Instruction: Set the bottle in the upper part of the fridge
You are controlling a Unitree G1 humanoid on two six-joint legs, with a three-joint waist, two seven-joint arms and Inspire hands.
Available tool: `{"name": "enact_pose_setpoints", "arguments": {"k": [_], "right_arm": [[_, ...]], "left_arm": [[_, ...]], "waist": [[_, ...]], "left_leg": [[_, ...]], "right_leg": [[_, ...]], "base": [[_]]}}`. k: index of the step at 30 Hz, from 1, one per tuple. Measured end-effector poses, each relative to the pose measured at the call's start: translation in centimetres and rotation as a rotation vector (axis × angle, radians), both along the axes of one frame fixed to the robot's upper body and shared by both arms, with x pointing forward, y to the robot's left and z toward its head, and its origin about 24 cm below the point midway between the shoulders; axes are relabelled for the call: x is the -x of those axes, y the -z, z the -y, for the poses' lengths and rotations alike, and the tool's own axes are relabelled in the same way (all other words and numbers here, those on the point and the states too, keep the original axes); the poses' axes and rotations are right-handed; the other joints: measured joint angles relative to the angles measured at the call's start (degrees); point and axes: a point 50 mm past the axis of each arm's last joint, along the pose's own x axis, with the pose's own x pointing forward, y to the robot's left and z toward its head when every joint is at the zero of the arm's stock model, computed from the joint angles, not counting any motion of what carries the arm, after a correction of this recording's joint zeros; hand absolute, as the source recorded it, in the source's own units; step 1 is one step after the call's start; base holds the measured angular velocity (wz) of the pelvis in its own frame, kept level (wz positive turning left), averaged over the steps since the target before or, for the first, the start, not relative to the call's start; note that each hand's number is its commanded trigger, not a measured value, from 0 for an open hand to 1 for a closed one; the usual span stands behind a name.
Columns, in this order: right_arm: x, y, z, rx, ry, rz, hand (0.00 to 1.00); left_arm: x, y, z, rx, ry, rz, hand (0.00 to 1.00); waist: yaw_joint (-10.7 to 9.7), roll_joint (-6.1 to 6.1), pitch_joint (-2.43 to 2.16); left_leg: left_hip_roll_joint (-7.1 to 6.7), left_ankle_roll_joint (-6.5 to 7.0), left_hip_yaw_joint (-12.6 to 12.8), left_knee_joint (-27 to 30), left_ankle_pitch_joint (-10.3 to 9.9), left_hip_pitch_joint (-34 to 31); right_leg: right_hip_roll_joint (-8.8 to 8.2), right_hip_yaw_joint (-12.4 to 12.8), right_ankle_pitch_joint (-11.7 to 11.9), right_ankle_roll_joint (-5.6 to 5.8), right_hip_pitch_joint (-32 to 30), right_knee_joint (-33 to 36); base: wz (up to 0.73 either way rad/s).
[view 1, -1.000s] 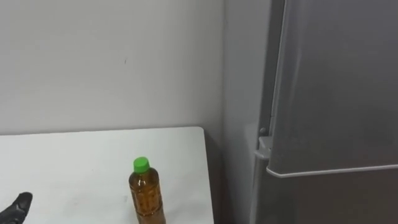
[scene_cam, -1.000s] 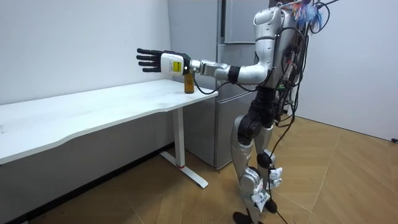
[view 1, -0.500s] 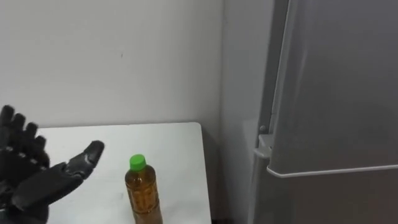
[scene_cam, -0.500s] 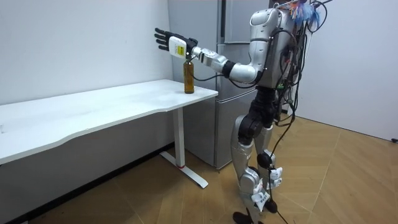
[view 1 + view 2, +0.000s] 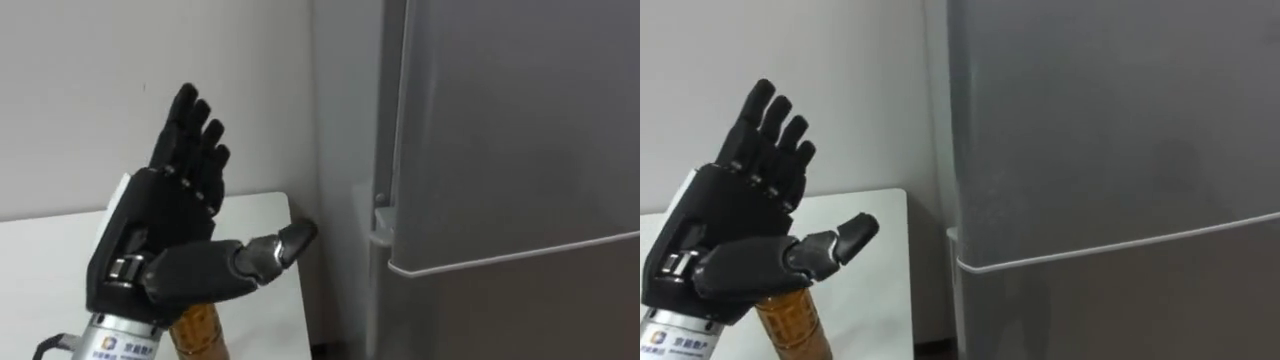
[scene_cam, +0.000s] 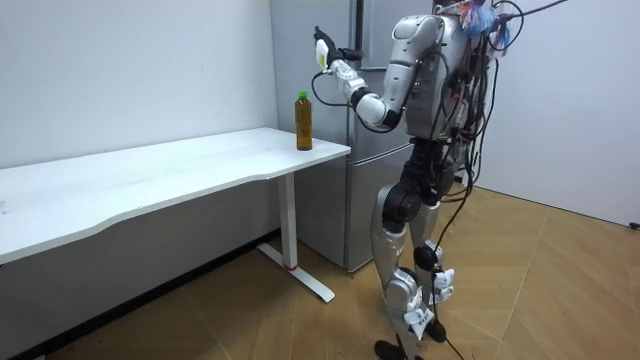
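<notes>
**One open hand, nothing in it**

My left hand (image 5: 165,240) is held up with its fingers straight and the thumb pointing toward the fridge (image 5: 500,150); it touches nothing. Just behind it the bottle (image 5: 198,335) stands on the white table (image 5: 40,250), near the fridge-side end. My palm hides its cap and neck. Beyond, the grey fridge's upper door is slightly open.

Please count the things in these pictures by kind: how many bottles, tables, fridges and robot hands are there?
Bottles: 1, the bottle standing on the table
Tables: 1, the white table
Fridges: 1, the grey fridge, upper door slightly open
Robot hands: 1, the left robot hand, held up and open
Total: 4
</notes>
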Motion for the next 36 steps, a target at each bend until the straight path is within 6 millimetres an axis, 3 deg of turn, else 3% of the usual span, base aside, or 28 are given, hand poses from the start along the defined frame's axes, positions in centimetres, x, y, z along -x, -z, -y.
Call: {"name": "enact_pose_setpoints", "arguments": {"k": [6,11,27,28,30,31,36], "right_arm": [[-0.5,0.0,0.1,-0.012,-0.010,-0.005,0.00],[-0.7,0.1,0.2,0.003,-0.006,-0.021,0.00],[-1.6,0.1,-0.3,0.026,-0.055,-0.016,0.00],[-1.7,0.0,-0.3,0.026,-0.058,-0.014,0.00],[-1.8,0.0,-0.4,0.026,-0.069,-0.011,0.00],[-1.8,0.0,-0.4,0.026,-0.072,-0.010,0.00],[-1.9,0.0,-0.5,0.027,-0.083,-0.008,0.00]], "left_arm": [[-0.3,-1.8,2.1,0.004,0.120,0.094,0.00],[-0.1,-1.7,3.5,-0.015,0.201,0.099,0.00],[0.5,-1.7,5.0,-0.039,0.317,0.126,0.00],[0.5,-1.7,5.1,-0.041,0.322,0.128,0.26],[0.8,-1.9,5.4,-0.045,0.347,0.141,0.89],[0.8,-1.9,5.5,-0.046,0.353,0.142,1.00],[0.8,-1.8,5.8,-0.031,0.349,0.118,1.00]], "waist": [[-1.00,0.21,-0.03],[-1.80,0.54,0.21],[-2.50,-0.31,0.27],[-2.52,-0.36,0.27],[-2.52,-0.42,0.22],[-2.53,-0.35,0.17],[-2.46,-0.33,0.14]], "left_leg": [[0.12,0.00,-0.37,0.15,0.00,0.18],[0.09,0.01,-0.36,0.25,0.01,0.17],[0.24,-0.02,-0.38,-0.06,0.02,-0.34],[0.25,-0.02,-0.38,-0.05,0.02,-0.46],[0.24,-0.01,-0.34,0.01,0.02,-0.91],[0.23,-0.01,-0.35,0.01,0.02,-0.95],[0.21,-0.02,-0.25,0.03,0.02,-1.05]], "right_leg": [[0.00,-0.15,0.12,-0.12,0.29,0.08],[-0.15,-0.20,0.17,-0.12,0.25,0.07],[0.02,-0.34,0.14,-0.11,0.24,-0.85],[-0.01,-0.36,0.15,-0.11,0.14,-0.86],[-0.12,-0.53,0.16,-0.09,-0.14,-0.86],[-0.15,-0.60,0.16,-0.09,-0.16,-0.87],[-0.11,-0.76,0.16,-0.09,-0.15,-0.89]], "base": [[0.00],[0.00],[0.00],[0.00],[0.04],[0.05],[0.01]]}}
